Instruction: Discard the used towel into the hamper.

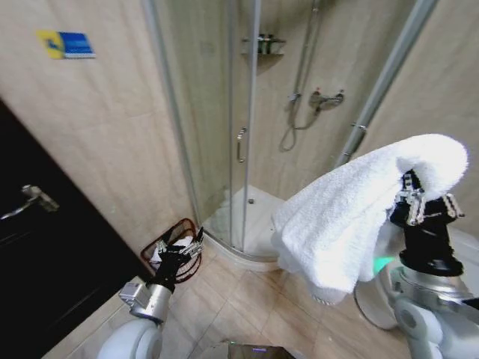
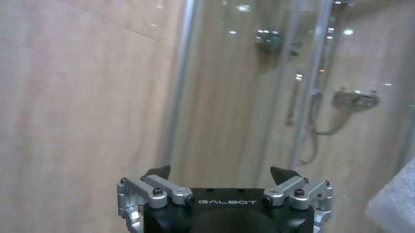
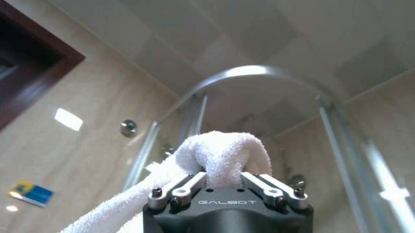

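Towel [image 1: 352, 224] is draping in a thick white fold over the right end effector [image 1: 425, 199], which is pointing upward on the right side of the bathroom with its fingers [image 3: 184, 184] clamped onto a bunched ridge of the cloth — the rest is hanging down toward the tiled floor [image 1: 247, 307]. The left end effector [image 1: 183, 250] is held level well above the floor on the left, its fingers [image 2: 159, 172] spread wide and gripping nothing. Below and beyond it, the hamper [image 1: 174, 233] is standing on the floor against the beige wall [image 1: 105, 134], beside the curved glass shower enclosure [image 1: 217, 127] — something pale is lying inside it.
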Robot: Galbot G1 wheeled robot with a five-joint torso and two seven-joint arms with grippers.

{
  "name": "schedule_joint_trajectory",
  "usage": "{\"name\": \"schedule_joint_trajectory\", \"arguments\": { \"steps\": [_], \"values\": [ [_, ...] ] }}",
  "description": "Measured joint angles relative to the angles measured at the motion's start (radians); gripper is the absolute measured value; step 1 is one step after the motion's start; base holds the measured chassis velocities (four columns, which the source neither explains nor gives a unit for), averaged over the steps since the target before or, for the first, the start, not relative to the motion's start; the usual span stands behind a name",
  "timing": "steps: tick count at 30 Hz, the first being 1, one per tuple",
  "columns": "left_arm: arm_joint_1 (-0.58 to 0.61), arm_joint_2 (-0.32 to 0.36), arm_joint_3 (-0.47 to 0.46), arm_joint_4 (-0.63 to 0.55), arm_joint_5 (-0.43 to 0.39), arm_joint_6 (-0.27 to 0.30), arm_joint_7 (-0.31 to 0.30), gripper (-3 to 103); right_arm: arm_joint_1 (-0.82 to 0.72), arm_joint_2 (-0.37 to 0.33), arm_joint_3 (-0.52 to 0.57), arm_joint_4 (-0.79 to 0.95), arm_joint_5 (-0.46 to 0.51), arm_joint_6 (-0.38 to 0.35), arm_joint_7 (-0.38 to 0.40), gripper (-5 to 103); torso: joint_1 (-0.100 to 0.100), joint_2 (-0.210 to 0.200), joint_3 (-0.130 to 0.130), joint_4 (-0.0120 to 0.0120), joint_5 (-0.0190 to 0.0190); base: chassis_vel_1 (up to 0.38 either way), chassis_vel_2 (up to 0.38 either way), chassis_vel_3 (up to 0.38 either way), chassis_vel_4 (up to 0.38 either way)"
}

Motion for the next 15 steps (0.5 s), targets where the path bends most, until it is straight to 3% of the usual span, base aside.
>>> {"name": "schedule_joint_trajectory", "arguments": {
  "steps": [15],
  "values": [
    [0.000,0.000,0.000,0.000,0.000,0.000,0.000,100,0.002,-0.002,-0.001,-0.004,-0.003,-0.002,-0.003,8,-0.011,-0.024,-0.013,0.0000,0.0000,0.123,0.123,0.123,0.133]
  ]
}}
